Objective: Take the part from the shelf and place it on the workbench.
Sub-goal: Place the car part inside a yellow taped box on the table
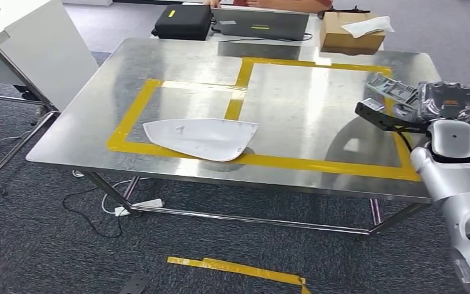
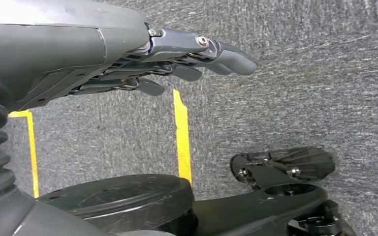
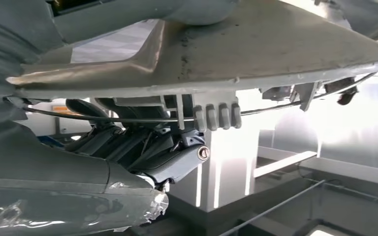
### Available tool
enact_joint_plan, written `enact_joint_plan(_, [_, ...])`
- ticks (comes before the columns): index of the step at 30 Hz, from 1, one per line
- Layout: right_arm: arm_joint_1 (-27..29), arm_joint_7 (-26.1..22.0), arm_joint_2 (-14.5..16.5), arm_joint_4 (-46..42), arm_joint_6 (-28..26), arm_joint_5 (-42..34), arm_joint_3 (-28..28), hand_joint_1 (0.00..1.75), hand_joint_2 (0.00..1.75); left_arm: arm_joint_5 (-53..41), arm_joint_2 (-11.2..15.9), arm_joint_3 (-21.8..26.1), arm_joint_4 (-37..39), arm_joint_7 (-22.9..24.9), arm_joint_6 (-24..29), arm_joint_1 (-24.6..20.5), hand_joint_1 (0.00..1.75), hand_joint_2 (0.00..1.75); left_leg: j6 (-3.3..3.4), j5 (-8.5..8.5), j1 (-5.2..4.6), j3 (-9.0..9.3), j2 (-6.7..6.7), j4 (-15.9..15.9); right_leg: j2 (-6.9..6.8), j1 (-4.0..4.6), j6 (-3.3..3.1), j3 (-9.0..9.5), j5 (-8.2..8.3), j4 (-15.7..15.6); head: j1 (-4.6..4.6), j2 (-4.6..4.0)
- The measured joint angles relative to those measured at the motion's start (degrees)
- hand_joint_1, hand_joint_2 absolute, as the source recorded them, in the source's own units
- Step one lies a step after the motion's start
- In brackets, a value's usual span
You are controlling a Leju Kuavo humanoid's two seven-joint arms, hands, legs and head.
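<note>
A white curved shell part [image 1: 202,138] lies flat on the steel workbench [image 1: 306,104], across the front yellow tape line of the left marked box. My right hand [image 1: 384,114] hovers above the bench's right edge and grips a second, grey ribbed part [image 1: 395,90]. In the right wrist view that part [image 3: 256,54] is a broad pale shell lying over my dark fingers [image 3: 142,147], which curl against its clips. My left hand [image 2: 177,64] hangs low over the grey carpet, fingers stretched out and holding nothing.
Beyond the bench's far edge stand a black case [image 1: 183,21], a laptop [image 1: 260,23] and a cardboard box [image 1: 350,33], with a person's arms [image 1: 269,3] behind them. A white table [image 1: 24,43] is at the left. Yellow tape [image 1: 238,268] and cables [image 1: 116,205] lie on the floor.
</note>
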Motion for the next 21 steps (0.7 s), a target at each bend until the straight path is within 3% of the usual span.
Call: enact_joint_plan(21, [5.37, 2.03, 10.16, 11.65, -11.08, 0.61, 3.85, 1.75, 1.75, -0.1, -0.37, -2.14, 0.0, 2.43, 2.1, -0.24, 0.0, 1.75, 0.0, 0.0, 0.01, 0.01, 0.01, 0.0, 0.1, 0.0, -0.01, -0.02, 0.0, 0.0, 0.02, 0.0])
